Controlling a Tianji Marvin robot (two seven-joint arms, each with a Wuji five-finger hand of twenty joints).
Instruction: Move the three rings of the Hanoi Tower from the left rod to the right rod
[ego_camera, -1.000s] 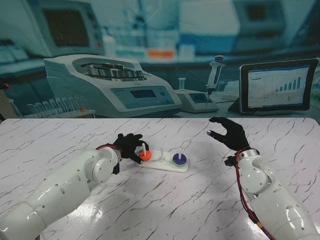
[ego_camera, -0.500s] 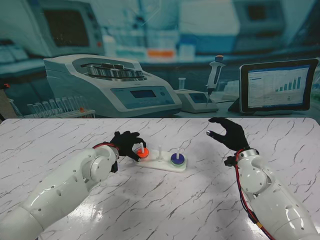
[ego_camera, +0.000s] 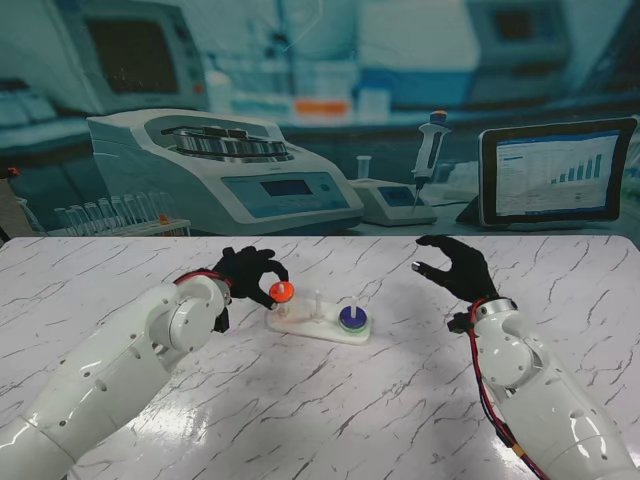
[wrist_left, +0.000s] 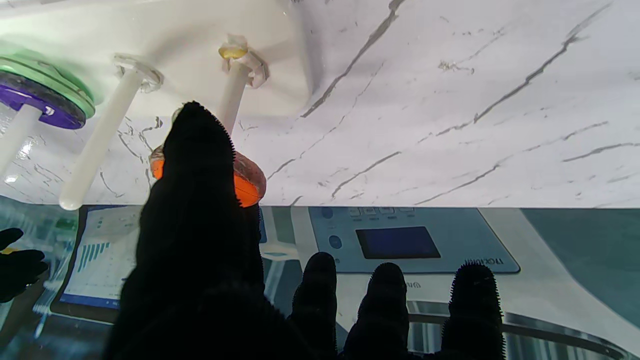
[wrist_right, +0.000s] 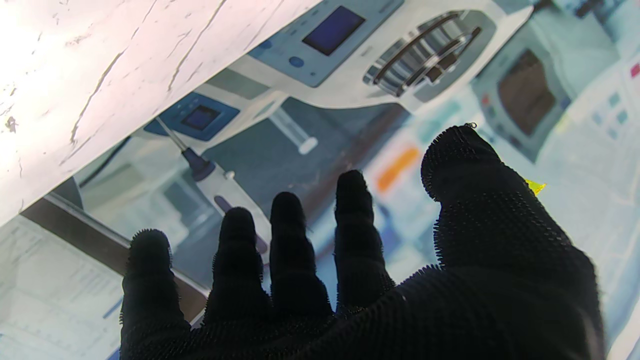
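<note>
The white Hanoi base (ego_camera: 318, 326) lies mid-table with three white rods. My left hand (ego_camera: 248, 275) pinches the orange ring (ego_camera: 282, 292), holding it near the top of the left rod (ego_camera: 280, 305). In the left wrist view the orange ring (wrist_left: 245, 182) is pinched under my thumb, at the tip of the left rod (wrist_left: 231, 95), whose foot is bare. The purple ring (ego_camera: 350, 316) sits on a green ring on the right rod; both rings (wrist_left: 35, 95) also show in the wrist view. The middle rod (ego_camera: 316, 301) carries nothing. My right hand (ego_camera: 455, 266) hovers open, to the right of the tower.
A centrifuge (ego_camera: 220, 165), a pipette on its stand (ego_camera: 428, 150) and a tablet (ego_camera: 555, 172) are printed on the backdrop behind the marble table (ego_camera: 400, 400). My right forearm (ego_camera: 530, 390) lies over the table's near right side.
My left hand has lifted the orange ring up the left rod from its foot to near the tip, drifting slightly left. The base slid a little left too. The right hand has stayed put.
</note>
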